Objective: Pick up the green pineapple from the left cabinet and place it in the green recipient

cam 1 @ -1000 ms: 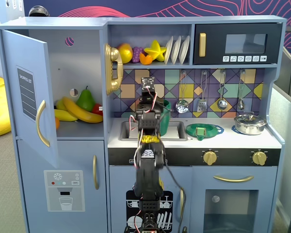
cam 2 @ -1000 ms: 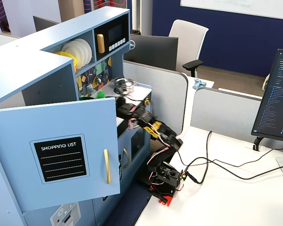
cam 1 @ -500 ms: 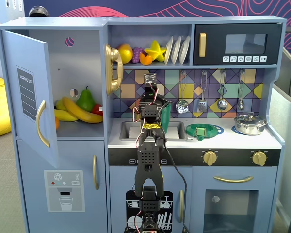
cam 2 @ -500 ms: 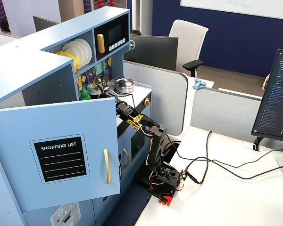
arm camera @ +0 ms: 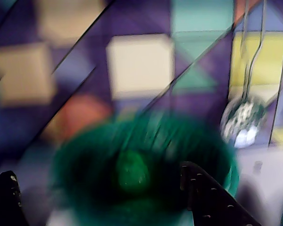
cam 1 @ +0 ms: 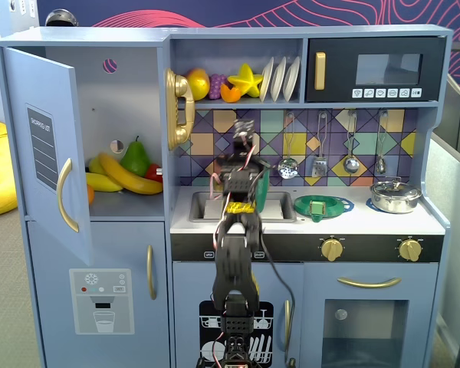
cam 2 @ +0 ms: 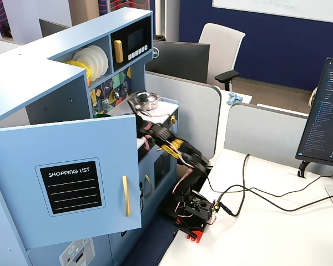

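In the blurred wrist view the green pineapple (arm camera: 131, 170) lies down inside the green recipient (arm camera: 85, 160), a small knobbly lump seen through the open mouth of the dark ribbed plastic jug. The jaws (arm camera: 104, 197) hang just above that mouth, spread wide and gripping nothing: one black finger (arm camera: 7, 197) shows at the lower left corner, the other (arm camera: 212, 197) at the lower right, with the fruit lying between and below them, apart from both. In a fixed view the arm (cam 1: 236, 253) reaches up over the sink, hiding most of the jug. The left cabinet (cam 1: 123, 130) stands with its pale-blue door (cam 1: 44, 146) swung open, curved gold handle (cam 1: 66, 195) and grey list panel showing; a smooth green pear (cam 1: 136, 159) and yellow bananas (cam 1: 126, 178) lie on its shelf. A flat round green dish (cam 1: 320, 206) sits on the counter
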`<state>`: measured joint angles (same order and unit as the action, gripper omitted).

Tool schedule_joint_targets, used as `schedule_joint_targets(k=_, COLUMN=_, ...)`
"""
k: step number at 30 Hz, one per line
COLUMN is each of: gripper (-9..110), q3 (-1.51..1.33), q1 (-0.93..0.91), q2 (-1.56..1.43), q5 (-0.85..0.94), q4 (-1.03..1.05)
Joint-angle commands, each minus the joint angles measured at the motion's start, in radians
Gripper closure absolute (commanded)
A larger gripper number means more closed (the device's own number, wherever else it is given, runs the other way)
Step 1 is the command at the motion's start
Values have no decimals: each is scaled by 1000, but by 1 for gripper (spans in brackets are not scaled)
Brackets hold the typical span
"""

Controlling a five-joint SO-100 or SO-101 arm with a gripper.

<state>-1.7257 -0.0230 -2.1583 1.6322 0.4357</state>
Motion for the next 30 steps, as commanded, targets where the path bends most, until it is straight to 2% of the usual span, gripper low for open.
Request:
schedule_joint_targets(k=1, gripper=65, q3=-336, q1=25, q2=-351, q5=35, q4=75)
schedule_joint_targets(k=8, gripper=67, q3=-749, q1=15, q2=-695, q5=35, q4=449)
schedule_joint_targets(k=15, gripper=72, q3=-1009, q1=44, q2=-950, q5=-106, q4=784)
schedule_joint_targets(k=27, gripper=72, q3=-1252, q1=-31, q2=-1017, q5=-69, q4=920)
schedule_joint_targets(k=28, gripper=73, q3=-1261, q1=-32, q2=-1017, q5=-74, q4=922)
schedule_joint_targets(k=30, gripper=86, q3=-1270, q1=-38, q2=-1019, q5=-44, q4=940)
